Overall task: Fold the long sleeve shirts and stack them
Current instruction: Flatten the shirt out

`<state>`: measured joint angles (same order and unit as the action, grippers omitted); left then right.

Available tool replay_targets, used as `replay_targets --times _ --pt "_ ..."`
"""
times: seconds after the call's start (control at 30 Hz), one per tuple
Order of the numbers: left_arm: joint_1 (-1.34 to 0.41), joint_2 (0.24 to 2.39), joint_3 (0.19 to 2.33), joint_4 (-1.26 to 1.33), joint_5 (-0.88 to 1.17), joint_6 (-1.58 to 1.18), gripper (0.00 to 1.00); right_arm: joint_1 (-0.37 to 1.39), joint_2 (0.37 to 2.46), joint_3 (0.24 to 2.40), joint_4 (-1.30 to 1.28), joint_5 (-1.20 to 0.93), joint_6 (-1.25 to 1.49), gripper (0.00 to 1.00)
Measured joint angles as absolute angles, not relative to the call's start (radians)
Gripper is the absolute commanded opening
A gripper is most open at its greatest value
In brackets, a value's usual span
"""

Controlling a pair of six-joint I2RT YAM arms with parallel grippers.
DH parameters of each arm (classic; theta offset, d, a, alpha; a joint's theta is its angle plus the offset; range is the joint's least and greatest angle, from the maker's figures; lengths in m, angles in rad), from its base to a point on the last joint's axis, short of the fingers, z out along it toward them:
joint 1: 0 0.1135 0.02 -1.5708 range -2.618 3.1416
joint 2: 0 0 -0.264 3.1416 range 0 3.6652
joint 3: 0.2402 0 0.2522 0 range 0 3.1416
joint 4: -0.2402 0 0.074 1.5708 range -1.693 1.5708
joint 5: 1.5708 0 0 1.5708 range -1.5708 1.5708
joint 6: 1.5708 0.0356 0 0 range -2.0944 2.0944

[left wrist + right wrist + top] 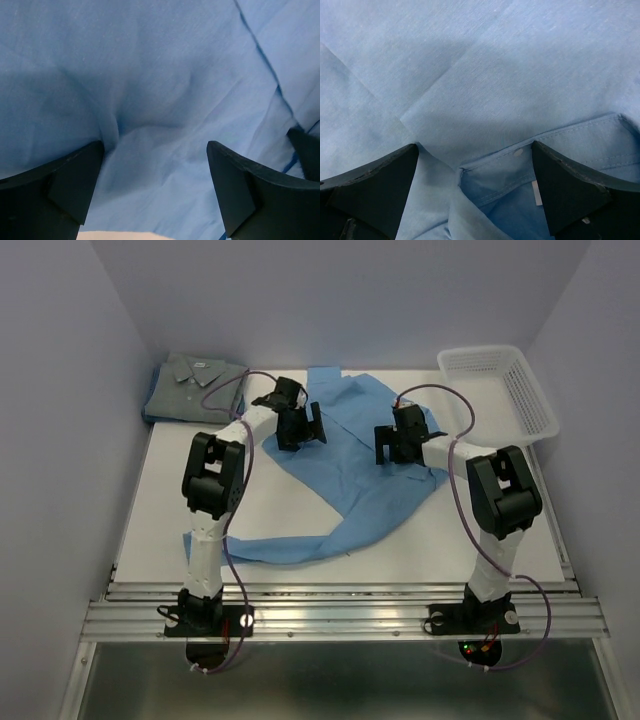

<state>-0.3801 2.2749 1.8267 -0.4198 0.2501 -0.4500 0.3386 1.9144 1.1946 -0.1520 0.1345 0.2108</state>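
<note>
My left gripper (303,438) hangs over the left half of the light blue long-sleeved cloth shirt (352,440), jaws spread wide with nothing between them. My right gripper (394,452) is the same, spread and empty, over the shirt's right half.

From the top view, the blue shirt lies opened out and rumpled across the white tabletop (160,510). One long sleeve (290,548) trails out from its near side. Past the blue shirt's far left corner sits the grey collared shirt (192,386), folded into a tidy block. Off its far right side, and apart from it, is the white plastic mesh basket (545,412).

On the left wrist view, my fingers (60,185) are splayed with only blue cloth (150,75) close beneath and a soft pucker (114,127) by the left one. I can't tell whether the tips are touching the fabric.

On the right wrist view, the open jaws straddle a folded-over edge (435,107) and a stitched band with a small white button (519,151). I can't say whether that band is collar or cuff.

I expect this shirt to be thin, light and limp. It should sag, drag and slip over itself rather than hold a shape. I'd pinch the doubled, stitched parts (band, hem, shoulder seam), one arm on each side at matching spots, and lift evenly so the cloth doesn't bunch.
</note>
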Motion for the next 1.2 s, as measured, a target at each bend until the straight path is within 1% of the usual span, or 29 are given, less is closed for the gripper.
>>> replay_targets --times 0.17,0.27,0.43,0.53,0.67,0.77,0.93,1.07,1.2 --pt "-0.294 2.05 1.473 -0.344 0.191 -0.502 0.99 0.338 2.015 1.32 -0.102 0.014 0.076 1.0" --pt "-0.245 1.872 1.232 -0.366 0.141 -0.551 0.99 0.338 2.075 1.4 -0.094 -0.056 0.021 1.0" --pt "-0.283 1.731 1.063 -0.402 0.135 -0.594 0.99 0.347 2.177 1.579 -0.159 -0.147 -0.067 1.0" --pt "-0.323 1.7 1.04 -0.456 0.154 -0.606 0.99 0.359 2.21 1.66 -0.231 -0.17 -0.126 1.0" --pt "-0.338 1.691 1.072 -0.555 0.141 -0.611 0.99 0.388 2.18 1.681 -0.295 -0.169 -0.216 1.0" --pt "-0.331 1.684 1.182 -0.624 0.091 -0.611 0.99 0.435 2.124 1.666 -0.308 -0.187 -0.273 1.0" --pt "-0.276 1.65 1.316 -0.607 0.055 -0.604 0.99 0.54 2.07 1.685 -0.307 -0.251 -0.366 1.0" --pt "-0.219 1.655 1.355 -0.57 0.042 -0.601 0.99 0.605 2.167 1.822 -0.312 -0.276 -0.406 1.0" --pt "-0.209 1.678 1.359 -0.538 0.053 -0.601 0.99 0.616 2.321 1.987 -0.329 -0.265 -0.429 1.0"
